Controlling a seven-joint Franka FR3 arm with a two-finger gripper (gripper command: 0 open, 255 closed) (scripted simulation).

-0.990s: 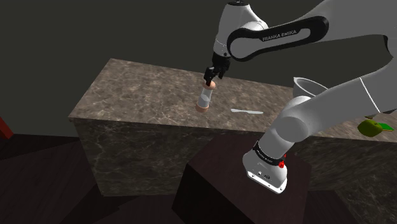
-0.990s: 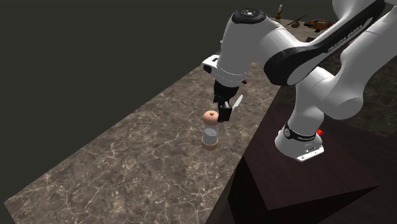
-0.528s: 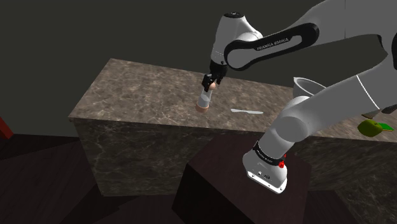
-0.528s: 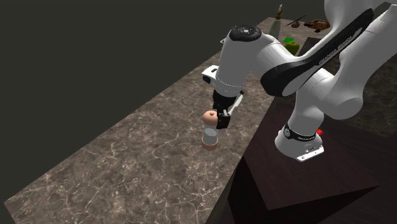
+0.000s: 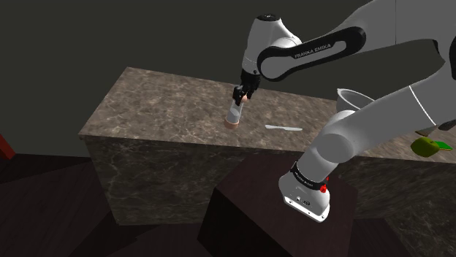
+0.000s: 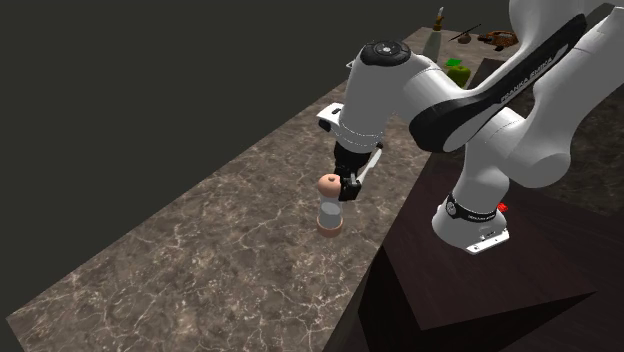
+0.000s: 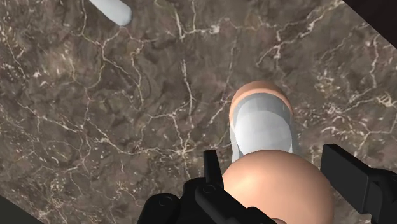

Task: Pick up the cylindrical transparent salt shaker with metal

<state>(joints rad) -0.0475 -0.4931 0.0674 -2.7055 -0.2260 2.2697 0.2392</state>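
1. Stand (image 5: 256,212) (image 6: 500,290): a dark brown box in the shoulder view's lower right, set against the front face of the counter.
2. Arm (image 5: 373,124) (image 6: 540,150): white with dark joints. It rises from the stand and reaches toward the shoulder view's left, out over the counter.
3. Gripper (image 5: 239,97) (image 6: 341,188) (image 7: 270,156): black and pointing down at the top of the salt shaker. It is released, with its fingers spread, one on each side of the cap, and no clasp on the cap can be seen.
4. Salt shaker (image 5: 234,113) (image 6: 329,210) (image 7: 262,124): a clear, pale cylinder standing upright on the counter, directly under the gripper.
5. Cap (image 6: 326,184) (image 7: 273,191): a rounded, pinkish-copper top on the salt shaker, lying between the fingers. The foot of the shaker is ringed in the same colour.
6. Counter (image 5: 161,102) (image 6: 200,250) (image 7: 95,127): a long block with a brown, white-veined marbled top. The salt shaker stands near its middle in the shoulder view.
7. White utensil (image 5: 283,128): slim, lying flat on the counter, near the salt shaker on the shoulder view's right.
8. Bowl (image 5: 351,95): a pale rim, partly hidden behind the arm.
9. Green item (image 5: 427,146) (image 6: 458,72): farther along the counter; what it is cannot be told.
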